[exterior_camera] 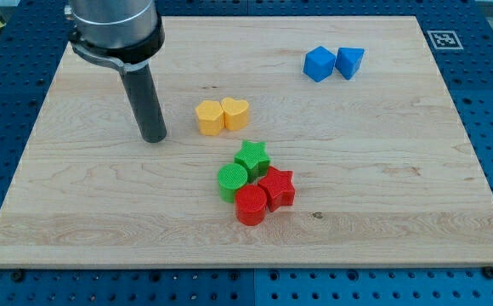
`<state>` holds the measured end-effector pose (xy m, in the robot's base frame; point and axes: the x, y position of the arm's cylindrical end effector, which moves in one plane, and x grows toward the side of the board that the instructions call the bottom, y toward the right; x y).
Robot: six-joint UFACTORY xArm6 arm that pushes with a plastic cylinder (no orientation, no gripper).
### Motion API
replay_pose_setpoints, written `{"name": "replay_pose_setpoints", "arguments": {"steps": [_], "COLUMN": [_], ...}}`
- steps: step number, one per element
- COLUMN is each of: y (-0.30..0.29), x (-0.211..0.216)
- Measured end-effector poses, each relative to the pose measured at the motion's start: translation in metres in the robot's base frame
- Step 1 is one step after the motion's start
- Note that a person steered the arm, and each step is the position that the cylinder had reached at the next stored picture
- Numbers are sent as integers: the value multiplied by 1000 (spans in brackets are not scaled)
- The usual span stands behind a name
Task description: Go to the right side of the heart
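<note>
Yellow plastic heart block [235, 112] sits mid-surface, touching a yellow hexagonal block [209, 117] on its left. Likely light, rigid and easily nudged. My tip [154, 136], a bare rod tool grasping nothing, stands left of both; nothing to grip, just approach the heart's right flank.

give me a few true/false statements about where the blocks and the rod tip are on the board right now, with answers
1. My tip is at the view's left of the yellow heart. True.
2. The yellow heart touches the yellow hexagon. True.
3. The two blue blocks sit near the view's bottom. False: the blue cube and blue wedge-like block are near the view's top.
4. The red star lies alone. False: it is clustered with the red cylinder, green star and green cylinder.
5. My tip touches the heart. False: it is apart.
</note>
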<state>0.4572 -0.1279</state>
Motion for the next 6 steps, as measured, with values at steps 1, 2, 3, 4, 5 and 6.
{"name": "replay_pose_setpoints", "arguments": {"steps": [1, 2, 3, 4, 5, 6], "y": [5, 7, 17, 39, 72, 113], "x": [8, 8, 8, 8, 8, 7]}}
